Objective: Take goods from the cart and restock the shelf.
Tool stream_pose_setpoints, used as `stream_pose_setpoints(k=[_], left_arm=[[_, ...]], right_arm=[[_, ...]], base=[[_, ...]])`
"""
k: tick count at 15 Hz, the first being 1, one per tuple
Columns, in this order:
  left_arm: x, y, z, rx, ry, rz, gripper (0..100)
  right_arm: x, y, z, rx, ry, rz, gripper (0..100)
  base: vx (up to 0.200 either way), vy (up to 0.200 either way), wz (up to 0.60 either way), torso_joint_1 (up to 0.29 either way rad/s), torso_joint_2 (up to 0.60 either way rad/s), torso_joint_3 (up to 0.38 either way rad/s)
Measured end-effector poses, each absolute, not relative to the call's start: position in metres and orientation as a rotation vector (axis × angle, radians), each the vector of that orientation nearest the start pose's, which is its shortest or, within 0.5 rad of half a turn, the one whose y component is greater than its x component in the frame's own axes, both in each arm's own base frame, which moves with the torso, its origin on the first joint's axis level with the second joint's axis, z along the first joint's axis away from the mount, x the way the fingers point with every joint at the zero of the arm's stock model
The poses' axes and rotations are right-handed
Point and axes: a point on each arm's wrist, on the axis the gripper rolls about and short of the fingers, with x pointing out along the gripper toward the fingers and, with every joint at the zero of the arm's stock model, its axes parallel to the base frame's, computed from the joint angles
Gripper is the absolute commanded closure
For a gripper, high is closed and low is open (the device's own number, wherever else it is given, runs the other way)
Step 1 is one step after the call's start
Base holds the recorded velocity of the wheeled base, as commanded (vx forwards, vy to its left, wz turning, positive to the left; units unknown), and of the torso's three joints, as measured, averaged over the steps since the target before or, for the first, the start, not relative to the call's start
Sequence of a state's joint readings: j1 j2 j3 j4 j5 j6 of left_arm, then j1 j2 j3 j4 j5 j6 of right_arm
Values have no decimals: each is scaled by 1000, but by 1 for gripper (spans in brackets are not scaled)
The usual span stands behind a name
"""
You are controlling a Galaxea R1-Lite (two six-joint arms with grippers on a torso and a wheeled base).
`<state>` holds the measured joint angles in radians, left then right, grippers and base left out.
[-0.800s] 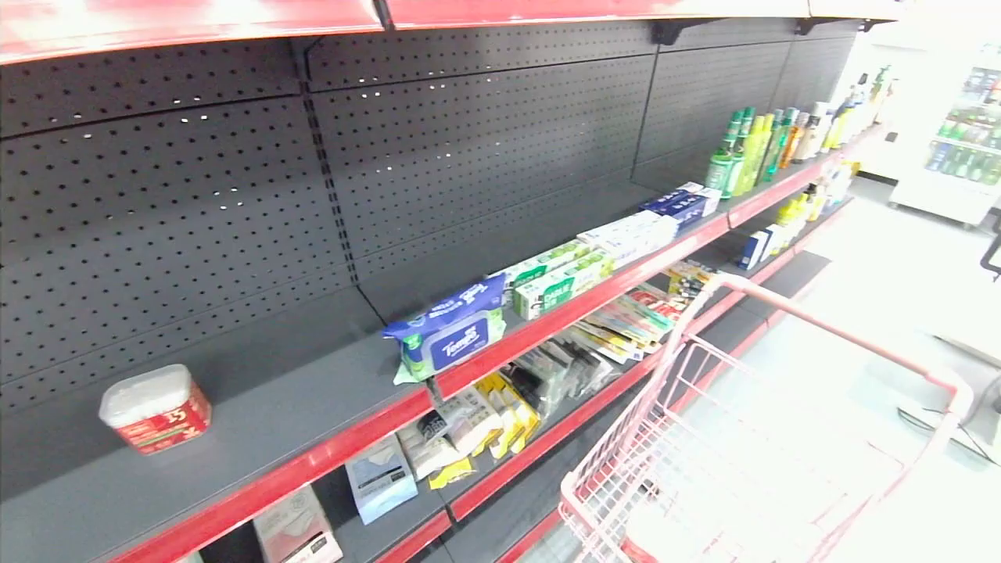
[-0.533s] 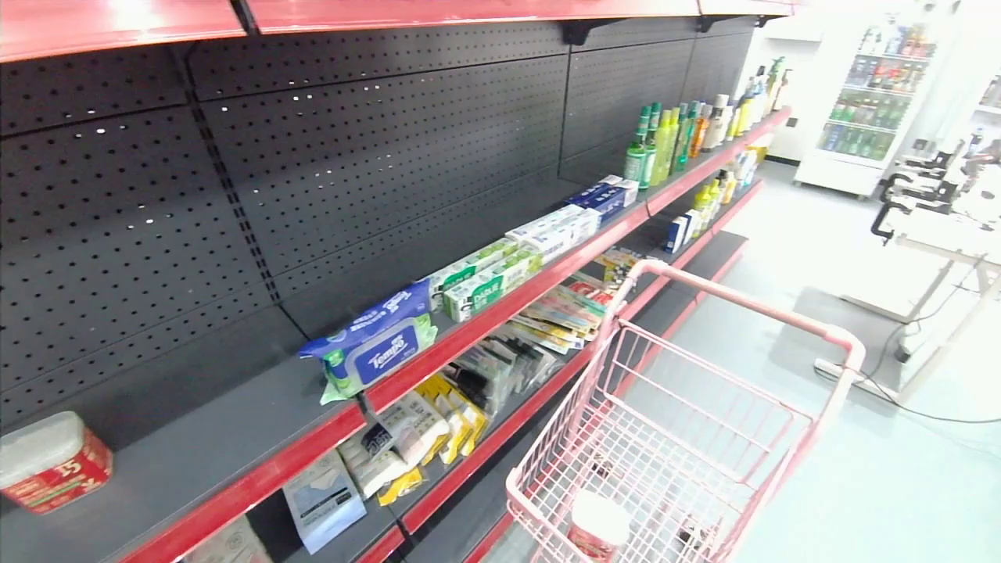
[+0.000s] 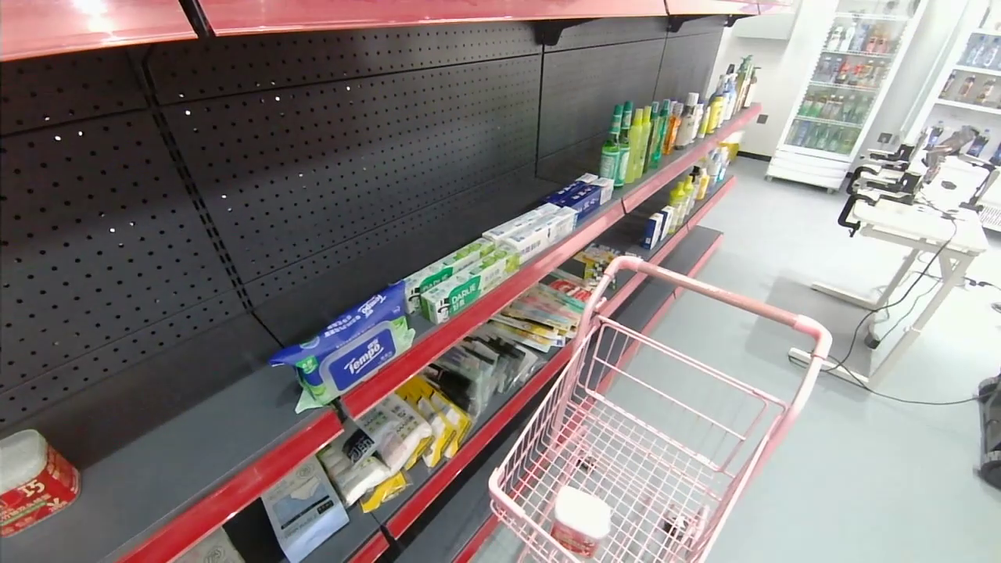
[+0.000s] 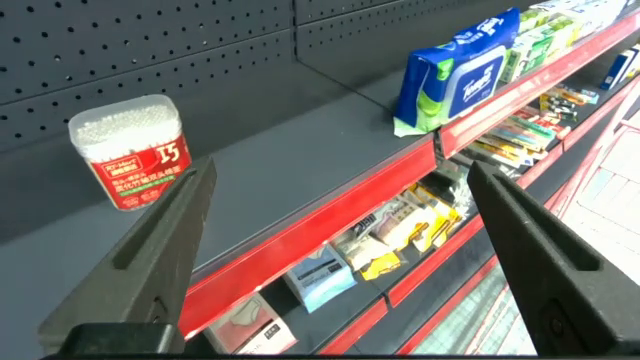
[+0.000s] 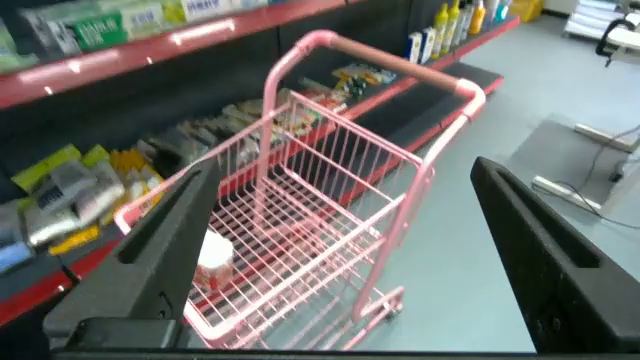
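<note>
One white-capped jar [image 3: 580, 520] in cart [image 3: 708, 292], seemingly matching canister [image 3: 35, 481] on shelf [image 3: 156, 461]

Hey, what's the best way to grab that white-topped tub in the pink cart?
Come straight down with the open right gripper and close across the tub, gripping its round sides just below the white top. It appears to stand upright on the basket floor, and the wire walls of the cart close off any sideways approach.

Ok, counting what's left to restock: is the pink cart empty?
No, a white-lidded tub stands on the wire floor of the pink cart.
</note>
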<state>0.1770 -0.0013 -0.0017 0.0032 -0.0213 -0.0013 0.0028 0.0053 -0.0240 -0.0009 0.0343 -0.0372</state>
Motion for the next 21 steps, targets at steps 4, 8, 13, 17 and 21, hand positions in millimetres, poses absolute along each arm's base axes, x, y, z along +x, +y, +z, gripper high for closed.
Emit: stream_pose_setpoints(k=[4,8,13,17,21], left_arm=[[-23,-5,76,-2,0,156,0],[-23,-5,76,0,0,156,0],[-23,-5,76,1,0,156,0],[-23,-5,76,1,0,156,0],[-23,-4,76,42,2,161,0]], right_arm=[[-27,0,178,114,-105,74,0],[71,6,232,135,256,111,0],[222,49,158,0,786,261,0],[267,93,86,-165,971,543,0],[284,111,42,-276,1012,644,0]], base=[[0,0,0,0,0,0],[0,0,0,0,0,0],[0,0,0,0,0,0],[0,0,0,-61,138,87],[0,0,0,-96,214,117]])
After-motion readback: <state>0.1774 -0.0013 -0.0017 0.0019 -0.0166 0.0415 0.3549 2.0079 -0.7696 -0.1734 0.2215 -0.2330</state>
